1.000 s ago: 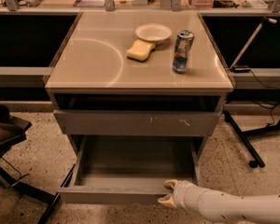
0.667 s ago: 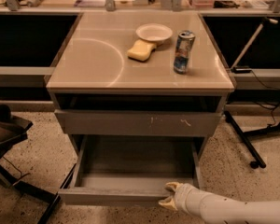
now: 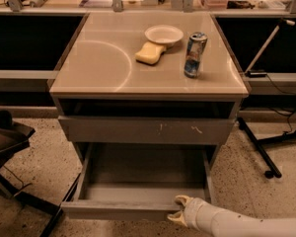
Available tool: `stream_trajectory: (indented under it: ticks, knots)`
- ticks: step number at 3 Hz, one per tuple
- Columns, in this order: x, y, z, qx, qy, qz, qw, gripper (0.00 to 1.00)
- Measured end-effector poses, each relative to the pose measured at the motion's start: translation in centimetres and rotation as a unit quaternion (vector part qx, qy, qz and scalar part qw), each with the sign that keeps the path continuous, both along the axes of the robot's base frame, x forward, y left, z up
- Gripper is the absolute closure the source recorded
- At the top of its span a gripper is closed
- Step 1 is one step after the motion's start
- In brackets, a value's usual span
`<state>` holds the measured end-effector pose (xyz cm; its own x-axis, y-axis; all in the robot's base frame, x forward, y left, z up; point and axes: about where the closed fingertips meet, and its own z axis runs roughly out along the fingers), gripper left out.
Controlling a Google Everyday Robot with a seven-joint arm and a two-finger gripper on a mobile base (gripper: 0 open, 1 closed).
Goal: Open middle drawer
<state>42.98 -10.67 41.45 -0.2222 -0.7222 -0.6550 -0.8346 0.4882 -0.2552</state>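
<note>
The middle drawer (image 3: 138, 184) is pulled far out of the grey cabinet, showing a plain grey box interior. Its flat front panel (image 3: 113, 210) is at the bottom of the view. My gripper (image 3: 179, 209) is at the right end of that front panel. One pale fingertip (image 3: 182, 199) is over the panel's top edge and the other (image 3: 174, 218) is on its outer face, so the two clamp the panel. My white arm (image 3: 237, 223) reaches in from the lower right. Above the open drawer is a closed grey front with white scratch marks (image 3: 148, 130).
On the cabinet top (image 3: 98, 63) are a white bowl (image 3: 164, 34), a yellow sponge (image 3: 150, 53) and a drink can (image 3: 195, 54). A dark chair (image 3: 10, 137) is at the left and a black stand's legs (image 3: 259, 147) are at the right, on speckled floor.
Almost nothing has changed. My gripper stays at the drawer's front right and the drawer stays pulled out.
</note>
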Motion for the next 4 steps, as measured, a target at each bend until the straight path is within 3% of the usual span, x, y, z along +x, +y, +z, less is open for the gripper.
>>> stream_trajectory:
  ticks: [4]
  knots:
    - [-2.6, -0.7, 0.1, 0.013, -0.004, -0.014, 0.9998, 1.0]
